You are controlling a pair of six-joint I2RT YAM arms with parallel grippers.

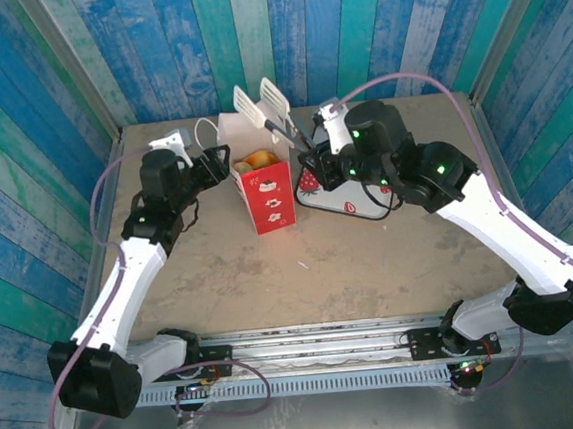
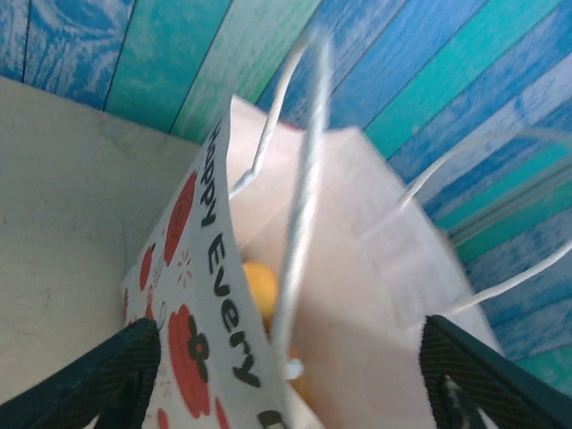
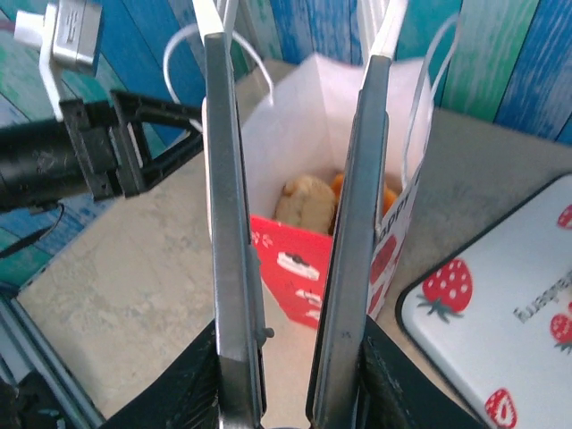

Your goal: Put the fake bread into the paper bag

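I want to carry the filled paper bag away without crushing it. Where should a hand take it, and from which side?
Probably by the thin white cord handles, coming from above. The paper bag stands upright with its mouth open and pastries inside, and the handles loop up over the rim, so a pinch there should lift it without squeezing the soft paper walls.

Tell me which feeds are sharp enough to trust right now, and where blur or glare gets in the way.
Top external: evenly lit, sharp, paper bag crisp. Left wrist: soft and smeared, the bag's cord handles blurred, white paper washed out. Right wrist: bag interior and fake bread fairly sharp; the tongs in the right gripper block the middle.
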